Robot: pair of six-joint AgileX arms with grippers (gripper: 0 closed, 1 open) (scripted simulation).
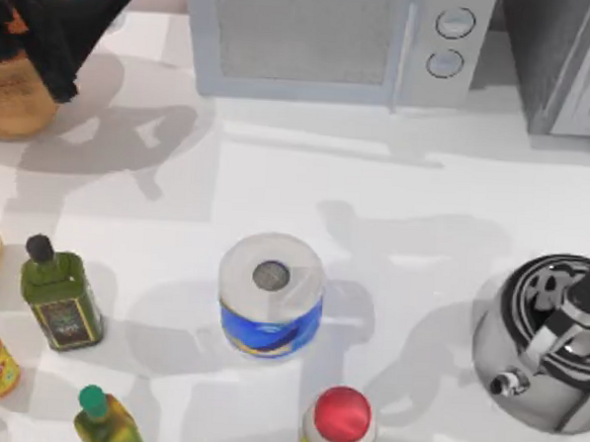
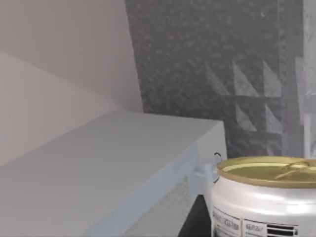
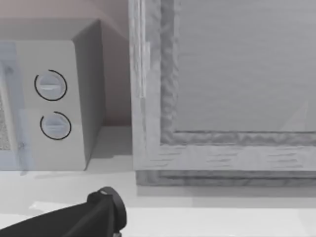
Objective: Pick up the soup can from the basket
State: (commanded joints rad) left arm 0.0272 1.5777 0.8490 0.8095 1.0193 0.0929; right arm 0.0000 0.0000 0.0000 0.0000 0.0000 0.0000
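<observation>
The left arm's gripper (image 1: 66, 19) hung above the basket (image 1: 12, 102) at the far left corner of the bench (image 1: 277, 185). The right arm sat parked over the kettle (image 1: 536, 338) at the right edge.

In the left wrist view the soup can (image 2: 266, 197) rode close by, its gold lid level with the top of the microwave (image 1: 334, 45). It looked already lifted clear of the basket. The fingers were mostly hidden but appeared closed on the can. If so, the pick was all but done, with only a steady hold left.

The paper roll (image 1: 270, 294) wore a blue wrapper with no legible name. The can's white label carried fine print and a barcode, both too small to read.
</observation>
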